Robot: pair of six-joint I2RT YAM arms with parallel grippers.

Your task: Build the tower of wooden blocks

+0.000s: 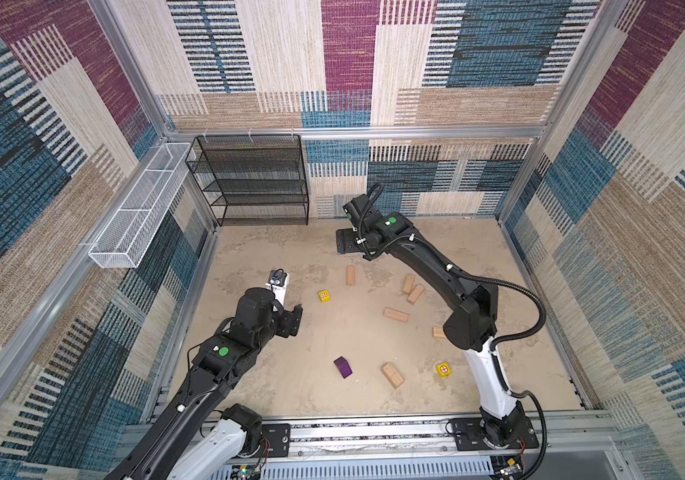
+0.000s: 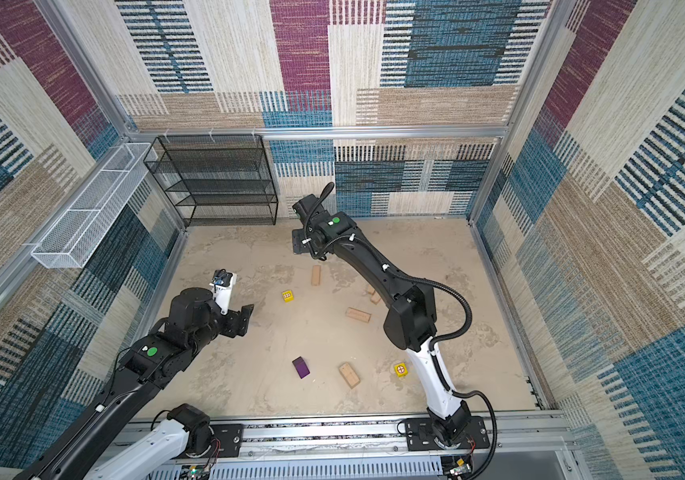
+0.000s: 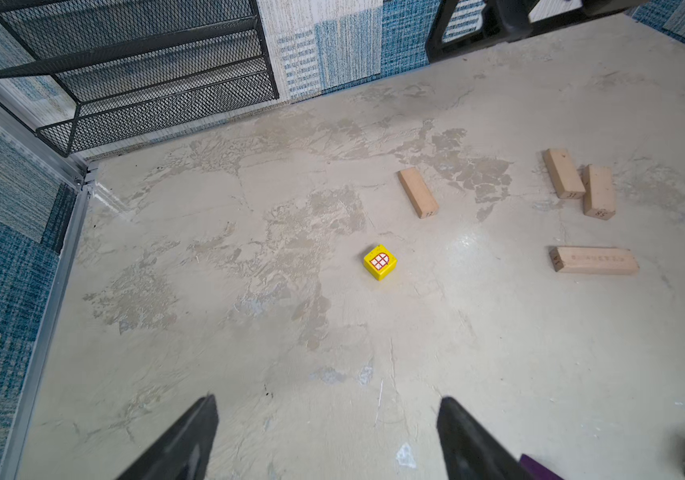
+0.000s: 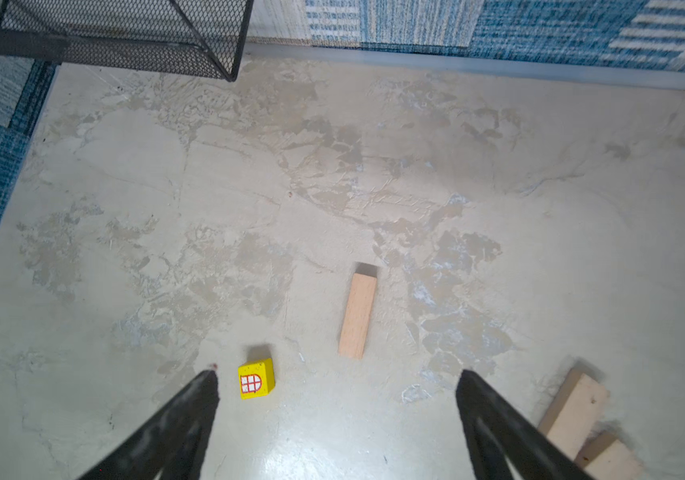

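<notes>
Right hand (image 4: 336,374): open, empty, near the brick (image 4: 358,316) nearest the far edge. Left hand (image 3: 326,403): open, empty. Risk: off-centre closing may skid or twist brick on smooth surface (image 1: 290,395).

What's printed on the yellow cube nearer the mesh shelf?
The yellow cube shows a white arched window, red bars; best in left wrist view.
</notes>
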